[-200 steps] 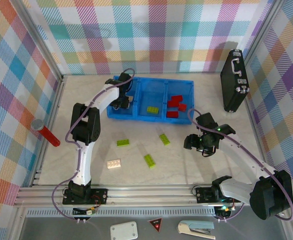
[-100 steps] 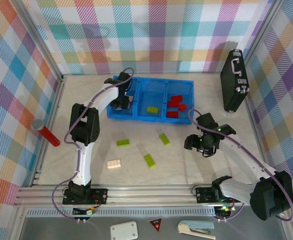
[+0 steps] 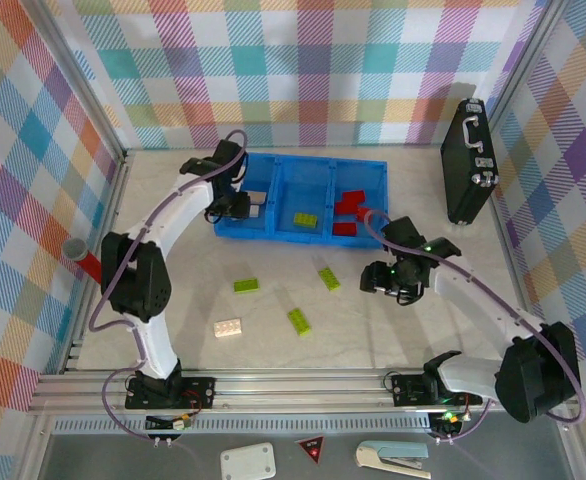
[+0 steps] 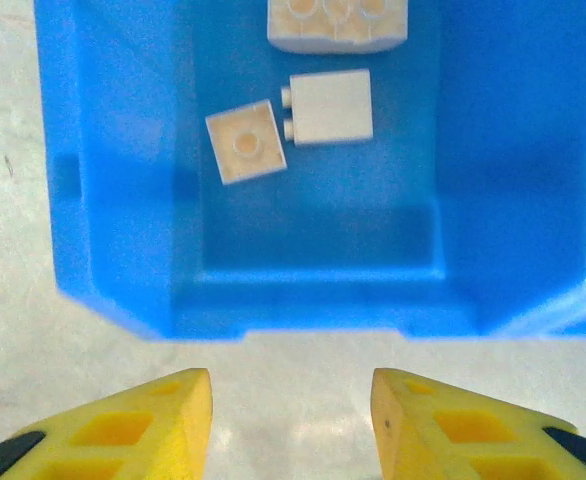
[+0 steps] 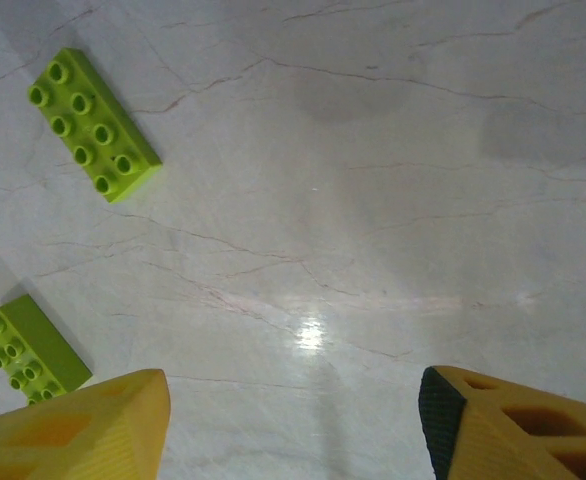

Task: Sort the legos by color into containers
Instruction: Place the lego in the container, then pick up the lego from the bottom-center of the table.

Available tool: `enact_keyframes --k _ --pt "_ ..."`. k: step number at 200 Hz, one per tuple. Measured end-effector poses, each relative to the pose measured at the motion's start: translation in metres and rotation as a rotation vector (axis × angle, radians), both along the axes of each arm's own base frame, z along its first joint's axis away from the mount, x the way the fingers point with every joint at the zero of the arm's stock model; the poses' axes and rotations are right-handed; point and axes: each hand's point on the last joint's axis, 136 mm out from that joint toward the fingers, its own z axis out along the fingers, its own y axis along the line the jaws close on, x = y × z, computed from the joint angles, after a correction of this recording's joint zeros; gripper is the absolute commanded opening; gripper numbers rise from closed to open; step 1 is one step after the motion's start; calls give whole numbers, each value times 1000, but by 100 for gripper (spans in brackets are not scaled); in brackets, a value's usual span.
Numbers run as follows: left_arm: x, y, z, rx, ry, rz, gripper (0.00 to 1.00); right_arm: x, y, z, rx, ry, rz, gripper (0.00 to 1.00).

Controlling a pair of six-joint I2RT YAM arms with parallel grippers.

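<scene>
Top view, tray: the blue tray (image 3: 313,160) was seen at twelve o'clock on the surface (image 3: 393,335), with cream bricks (image 3: 259,207) in its left compartment, one lime brick (image 3: 304,219) in the middle and red bricks (image 3: 351,208) in the right.
Top view, loose pieces: three loose lime bricks (image 3: 246,285) (image 3: 328,278) (image 3: 299,320) and a loose cream brick (image 3: 228,327) were left on the surface, around six o'clock from the tray.
Top view, arms: the left pincer (image 3: 231,207) was held at the tray's left end. The right pincer (image 3: 378,280) was held low at three o'clock from the loose bricks.
Left wrist view: the left pincer (image 4: 291,420) was released and nothing was gripped. The cream pieces lay at twelve o'clock inside the compartment.
Right wrist view: the right pincer (image 5: 293,430) was released and empty. One lime brick lay at ten o'clock and another at eight o'clock, just beside a finger.
Risk, judged: the eight o'clock brick could be nudged or pinned by that finger if the pincer were lowered off-centre. A skewed grip could let a brick be dropped short of the middle compartment.
Risk, arms: the tray could be shoved if the left arm were swung against its wall.
</scene>
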Motion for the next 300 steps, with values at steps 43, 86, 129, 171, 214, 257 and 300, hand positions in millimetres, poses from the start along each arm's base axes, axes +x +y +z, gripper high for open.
enact_keyframes --k 43,86,129,171,214,257,300 --pt "-34 17 10 -9 8 11 47 11 26 -1 -31 13 76 67" --pt "-62 56 12 -31 2 94 48 15 58 -4 -68 18 172 67" --pt "-75 88 -1 -102 -11 191 47 12 93 -13 -118 36 271 66" --pt "-71 83 -4 -153 -44 180 46 2 132 -21 -164 49 364 65" --pt "-66 80 -3 -178 -66 174 46 -18 163 -37 -202 79 431 65" --pt "-66 78 -1 -194 -77 166 46 -37 187 -56 -252 110 475 62" --pt "-66 77 -1 -196 -76 166 46 -45 197 -66 -279 123 488 58"
